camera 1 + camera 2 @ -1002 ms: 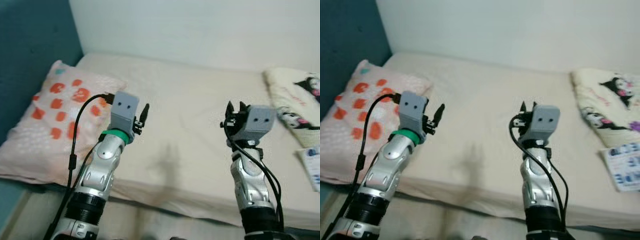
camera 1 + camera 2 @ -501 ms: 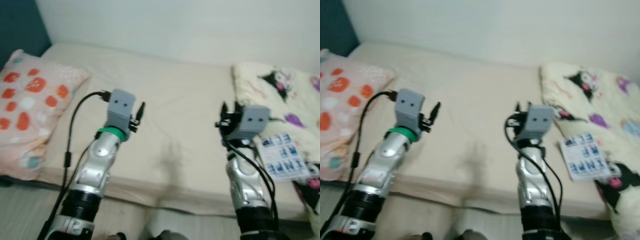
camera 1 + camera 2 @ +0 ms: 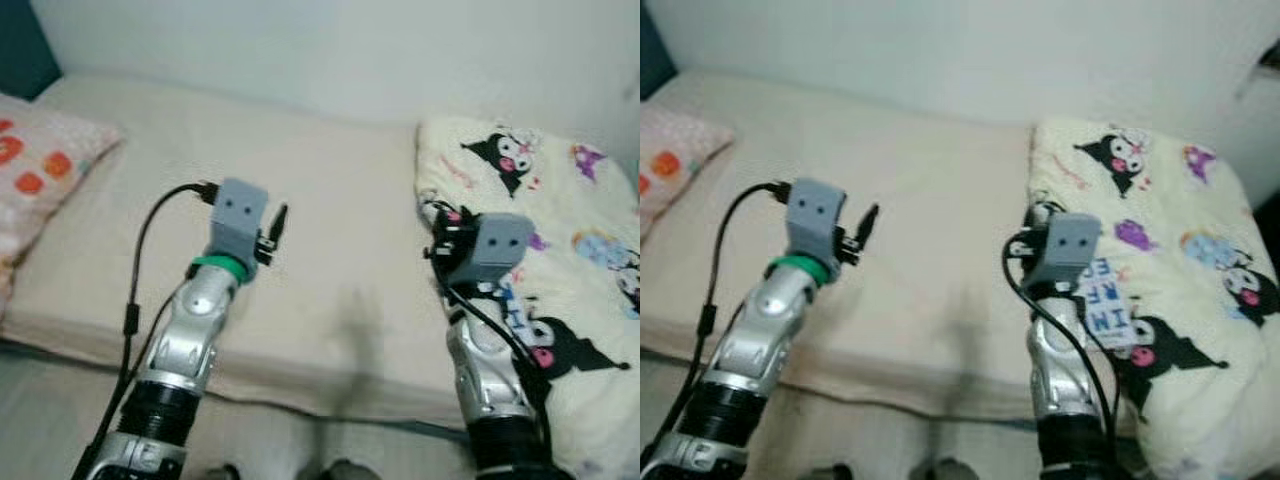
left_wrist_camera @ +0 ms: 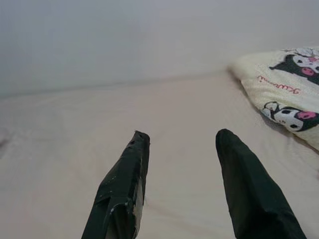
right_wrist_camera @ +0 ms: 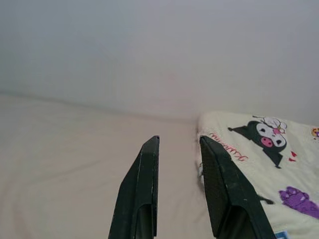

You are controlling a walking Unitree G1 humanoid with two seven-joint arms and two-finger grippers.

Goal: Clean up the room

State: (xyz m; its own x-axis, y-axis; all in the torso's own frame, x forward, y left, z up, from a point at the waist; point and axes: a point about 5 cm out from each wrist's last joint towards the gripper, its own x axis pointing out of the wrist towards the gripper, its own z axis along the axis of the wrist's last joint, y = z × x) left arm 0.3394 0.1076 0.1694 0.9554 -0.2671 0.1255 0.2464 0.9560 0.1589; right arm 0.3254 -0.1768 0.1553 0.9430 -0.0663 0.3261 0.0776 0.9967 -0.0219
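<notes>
Turning right, my view swings from the orange-spotted pink pillow [image 3: 40, 170] to the cream cartoon-print blanket [image 3: 560, 260]; my left gripper [image 4: 182, 144] and right gripper [image 5: 179, 149], both open and empty, hover over the beige mattress [image 3: 320, 220]; tidying likely starts there.

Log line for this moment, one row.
left gripper: open, empty, over sheet | right gripper: open, empty, at blanket edge | card on blanket | pillow on robot's left

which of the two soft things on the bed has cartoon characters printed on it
The cream blanket by the right pincer. The pillow at the far left has orange blotches instead.
</notes>
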